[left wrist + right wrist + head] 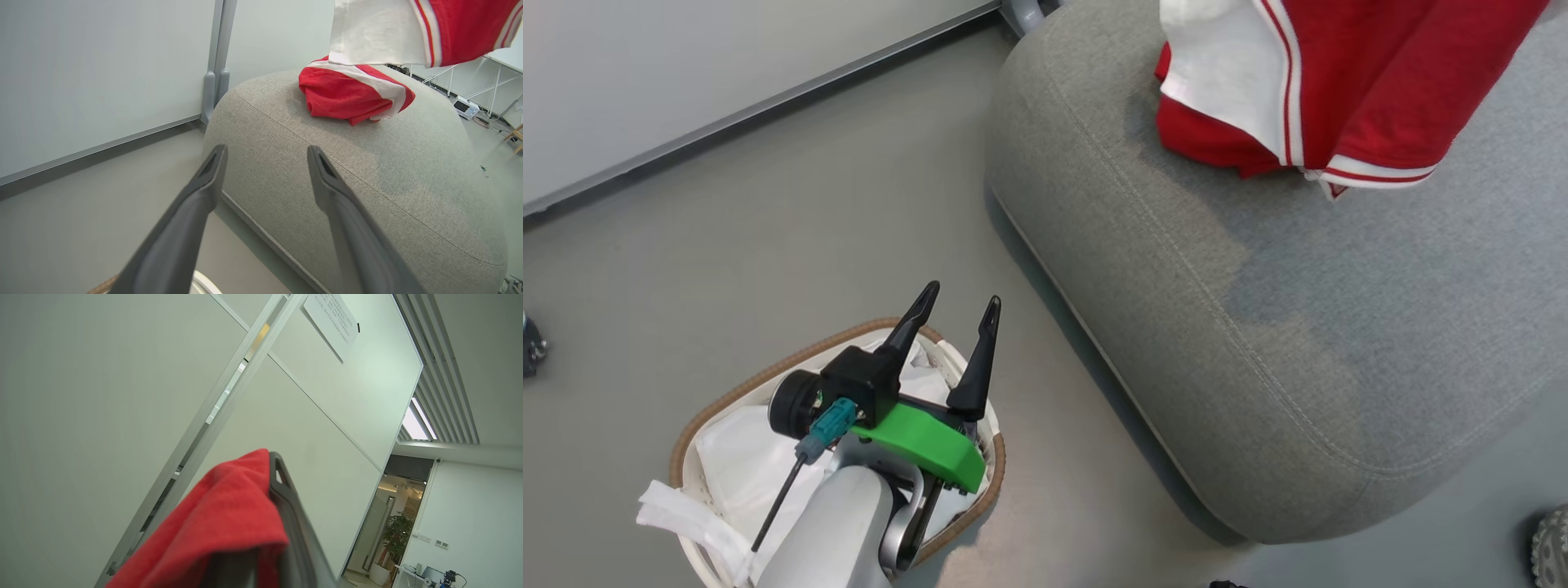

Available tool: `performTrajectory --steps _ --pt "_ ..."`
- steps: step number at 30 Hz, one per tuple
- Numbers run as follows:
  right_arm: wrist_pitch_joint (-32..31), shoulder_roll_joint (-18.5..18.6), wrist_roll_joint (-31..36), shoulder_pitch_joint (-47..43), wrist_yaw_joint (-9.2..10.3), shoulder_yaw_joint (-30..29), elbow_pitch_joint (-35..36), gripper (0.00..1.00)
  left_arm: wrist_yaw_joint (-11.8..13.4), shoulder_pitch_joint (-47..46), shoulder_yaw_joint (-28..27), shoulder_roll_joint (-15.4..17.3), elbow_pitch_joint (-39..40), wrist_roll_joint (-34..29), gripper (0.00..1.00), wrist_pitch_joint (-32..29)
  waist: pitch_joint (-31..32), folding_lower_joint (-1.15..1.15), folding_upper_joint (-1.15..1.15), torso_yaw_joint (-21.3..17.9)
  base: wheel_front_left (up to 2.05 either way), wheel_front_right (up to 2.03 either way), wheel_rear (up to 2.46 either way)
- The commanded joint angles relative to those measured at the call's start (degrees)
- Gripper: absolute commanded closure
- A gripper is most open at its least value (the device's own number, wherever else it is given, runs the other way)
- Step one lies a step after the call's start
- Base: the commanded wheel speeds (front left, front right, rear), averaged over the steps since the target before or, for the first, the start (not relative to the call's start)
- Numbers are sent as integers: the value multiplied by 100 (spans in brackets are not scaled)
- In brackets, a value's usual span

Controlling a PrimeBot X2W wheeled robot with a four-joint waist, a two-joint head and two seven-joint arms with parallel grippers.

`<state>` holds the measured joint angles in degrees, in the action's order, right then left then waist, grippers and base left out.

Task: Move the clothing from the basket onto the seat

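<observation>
1. Grey floor (768,229) covers the left of the head view.
2. Pale wall panel (645,65) at upper left, with a grey baseboard strip (768,102) along its foot.
3. White notice (331,322) on the wall, top of the right wrist view.
4. Potted plant (394,535) at lower right there.
5. Ceiling light (419,424) at right.

**Head view:** high above the seat (1258,343), looking steeply down on one rounded end and the basket (768,369) beside it.

**Left wrist view:** low and near beside the seat, facing across its top. Both views share that cushion and the clothing (347,96) upon it.

**Right wrist view:** tilted upward toward wall (102,396) and ceiling (482,355), away from the seat.
</observation>
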<state>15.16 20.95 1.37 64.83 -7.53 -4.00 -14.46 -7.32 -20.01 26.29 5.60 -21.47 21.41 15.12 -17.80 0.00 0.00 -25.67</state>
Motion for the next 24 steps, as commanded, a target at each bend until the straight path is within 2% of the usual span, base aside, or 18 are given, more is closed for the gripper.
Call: performTrajectory --steps 1,5,12,23,24 --pt "-1 -3 75 88 8 -43 -136 100 -28 -134 31 68 12 42 0 5 -364 0 0 353 0 0 0" --pt "-1 -34 362 229 8 -317 -586 100 -28 -298 178 164 28 65 0 5 -648 0 0 576 0 0 0" --pt "0 -355 759 -505 8 -907 -1380 100 -27 -609 369 330 62 86 0 5 -1118 0 0 808 0 0 0" --pt "-1 -760 968 -1726 8 -1700 -2357 100 -26 -880 591 420 -13 134 0 5 -1411 0 0 785 0 0 0" --pt "0 -782 1001 -1816 8 -1815 -2421 88 -26 -890 600 418 -31 151 0 5 -1391 0 0 771 0 0 0"
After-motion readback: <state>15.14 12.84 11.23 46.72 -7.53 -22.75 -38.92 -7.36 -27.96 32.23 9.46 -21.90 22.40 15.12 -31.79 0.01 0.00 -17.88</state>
